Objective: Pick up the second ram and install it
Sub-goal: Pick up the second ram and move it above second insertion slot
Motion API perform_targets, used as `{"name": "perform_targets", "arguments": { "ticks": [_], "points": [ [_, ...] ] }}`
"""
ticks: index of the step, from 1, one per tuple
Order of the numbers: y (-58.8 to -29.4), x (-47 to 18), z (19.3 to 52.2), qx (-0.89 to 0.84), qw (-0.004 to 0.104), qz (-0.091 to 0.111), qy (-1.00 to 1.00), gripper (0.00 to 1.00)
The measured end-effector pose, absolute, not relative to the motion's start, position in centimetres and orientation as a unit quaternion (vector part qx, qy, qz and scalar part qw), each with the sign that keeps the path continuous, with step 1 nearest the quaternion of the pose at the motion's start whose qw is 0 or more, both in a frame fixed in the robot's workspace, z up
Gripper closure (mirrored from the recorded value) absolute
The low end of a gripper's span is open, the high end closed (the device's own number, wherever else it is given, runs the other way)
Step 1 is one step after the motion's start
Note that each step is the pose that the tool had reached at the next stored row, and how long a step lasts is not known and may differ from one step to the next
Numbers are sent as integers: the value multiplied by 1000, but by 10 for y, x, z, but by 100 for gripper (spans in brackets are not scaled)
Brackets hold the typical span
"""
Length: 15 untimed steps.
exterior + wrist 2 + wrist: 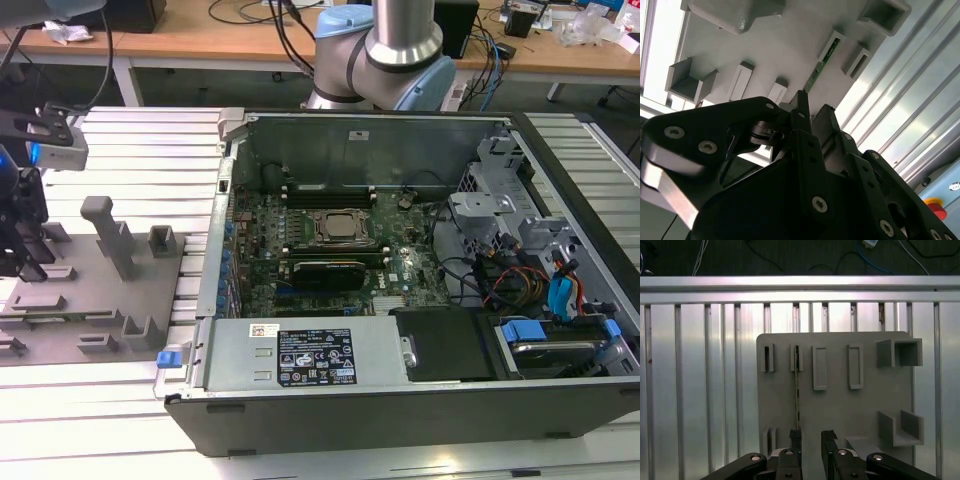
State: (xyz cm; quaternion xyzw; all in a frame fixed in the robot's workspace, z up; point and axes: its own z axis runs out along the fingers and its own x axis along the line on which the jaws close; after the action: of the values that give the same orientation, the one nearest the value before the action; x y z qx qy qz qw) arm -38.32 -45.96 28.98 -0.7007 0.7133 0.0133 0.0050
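The second ram [797, 390] is a thin green stick standing on edge in two slotted blocks of the grey fixture plate [840, 405]. In the second wrist view the second ram [822, 62] runs between the same blocks on the fixture plate [775, 50]. My gripper [812, 440] hovers above the plate, open, with a narrow gap and nothing between its black fingers [795, 440]. One finger lines up with the stick's near end and does not touch it. The exterior view has my gripper [28, 268] at its far left, over the fixture plate [100, 320].
An open computer case [400, 420] lies at the exterior view's right, showing the CPU socket [343, 227], memory slots [330, 190] and a black card [322, 272]. Tall grey fixture blocks [105, 235] stand on the plate. The table is slatted aluminium [130, 140]. A red button [935, 206] shows beyond my gripper.
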Motion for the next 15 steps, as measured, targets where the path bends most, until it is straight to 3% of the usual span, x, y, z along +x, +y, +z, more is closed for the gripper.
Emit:
{"name": "perform_targets", "arguments": {
  "ticks": [15],
  "points": [
    [-466, -389, 275, -701, 5, 13, 713, 70]
  ]
}}
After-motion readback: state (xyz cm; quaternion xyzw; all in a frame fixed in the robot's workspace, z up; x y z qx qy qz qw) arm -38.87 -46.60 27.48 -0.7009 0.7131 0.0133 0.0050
